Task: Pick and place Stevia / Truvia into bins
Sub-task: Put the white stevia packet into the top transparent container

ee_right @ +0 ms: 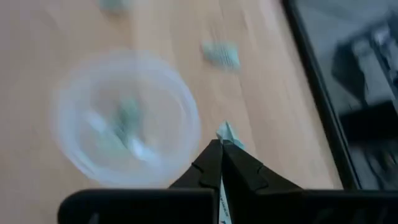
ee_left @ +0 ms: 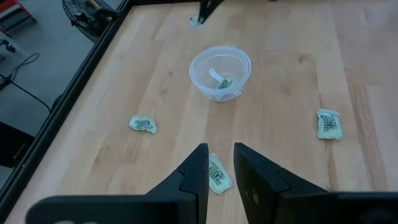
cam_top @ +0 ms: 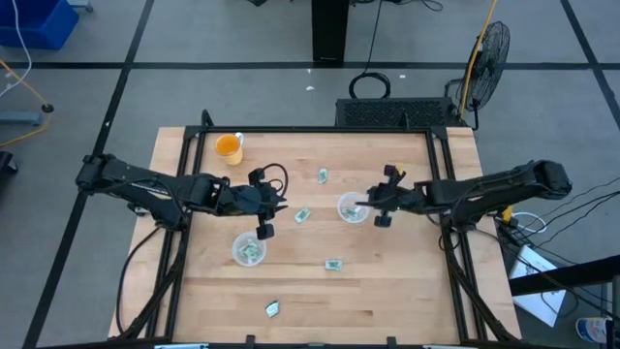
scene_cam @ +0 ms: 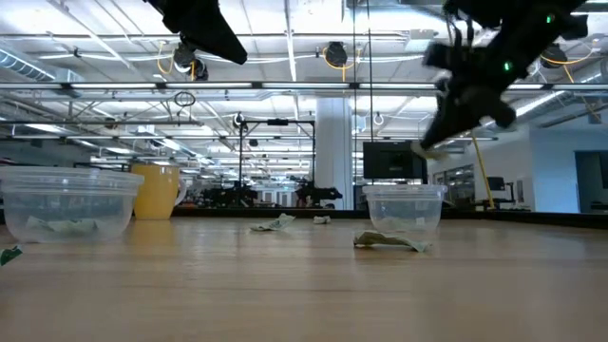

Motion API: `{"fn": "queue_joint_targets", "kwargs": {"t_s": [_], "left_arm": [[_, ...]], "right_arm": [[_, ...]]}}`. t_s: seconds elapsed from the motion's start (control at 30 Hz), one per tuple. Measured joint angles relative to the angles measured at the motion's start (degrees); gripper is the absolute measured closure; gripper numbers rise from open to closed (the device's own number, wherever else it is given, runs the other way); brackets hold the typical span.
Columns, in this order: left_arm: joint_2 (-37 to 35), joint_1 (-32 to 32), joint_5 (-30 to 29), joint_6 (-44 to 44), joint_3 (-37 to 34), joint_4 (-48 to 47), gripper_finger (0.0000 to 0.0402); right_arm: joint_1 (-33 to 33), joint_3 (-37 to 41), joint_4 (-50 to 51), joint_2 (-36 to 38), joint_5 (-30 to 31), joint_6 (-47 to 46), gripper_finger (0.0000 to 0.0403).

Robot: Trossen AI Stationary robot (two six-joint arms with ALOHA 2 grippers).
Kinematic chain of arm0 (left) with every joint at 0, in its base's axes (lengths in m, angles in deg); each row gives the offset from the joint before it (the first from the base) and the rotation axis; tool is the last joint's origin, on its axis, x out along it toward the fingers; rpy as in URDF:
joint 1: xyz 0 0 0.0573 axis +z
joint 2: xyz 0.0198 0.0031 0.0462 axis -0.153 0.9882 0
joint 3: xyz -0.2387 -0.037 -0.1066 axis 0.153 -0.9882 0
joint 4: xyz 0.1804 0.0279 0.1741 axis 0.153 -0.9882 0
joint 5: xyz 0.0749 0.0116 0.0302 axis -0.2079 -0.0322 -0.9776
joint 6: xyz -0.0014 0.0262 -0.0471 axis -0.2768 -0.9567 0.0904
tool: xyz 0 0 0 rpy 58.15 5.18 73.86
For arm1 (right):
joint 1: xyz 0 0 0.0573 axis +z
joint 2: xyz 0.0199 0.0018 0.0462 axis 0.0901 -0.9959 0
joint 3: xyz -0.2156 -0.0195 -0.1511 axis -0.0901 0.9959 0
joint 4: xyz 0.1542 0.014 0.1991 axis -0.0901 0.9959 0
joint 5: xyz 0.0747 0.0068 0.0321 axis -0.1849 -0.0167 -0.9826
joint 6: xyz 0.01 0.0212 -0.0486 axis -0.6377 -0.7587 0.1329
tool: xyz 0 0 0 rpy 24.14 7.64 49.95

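Green sachet seemingly in right tool above cup

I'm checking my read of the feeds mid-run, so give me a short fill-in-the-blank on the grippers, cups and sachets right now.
1. The right gripper is shut on a ____.
2. The orange-filled cup stands nearer the ____ arm.
3. The left gripper is ____, with a loose packet on the table between its fingers in the left wrist view.
4. The clear cup by the right gripper already holds ____.

Missing words: sachet; left; open; sachets

Two clear cups stand among scattered sachets, orange cup at the back
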Motion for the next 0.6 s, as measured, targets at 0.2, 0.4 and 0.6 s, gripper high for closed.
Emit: {"fn": "queue_joint_targets", "kwargs": {"t_s": [0.2, 0.4, 0.6], "left_arm": [[0.0, 0.0, 0.0, 0.7, 0.0, 0.0, 0.0321], [0.0, 0.0, 0.0, 4.0, 0.0, 0.0, 0.0321], [0.0, 0.0, 0.0, 4.8, 0.0, 0.0, 0.0321]], "right_arm": [[4.0, -0.5, -10.6, -3.1, -10.3, 5.8, 0.0402], [4.1, -0.5, -11.9, -11.2, -10.2, 6.9, 0.0402], [1.5, -0.4, -12.6, -17.6, -10.1, 6.2, 0.0403]]}}
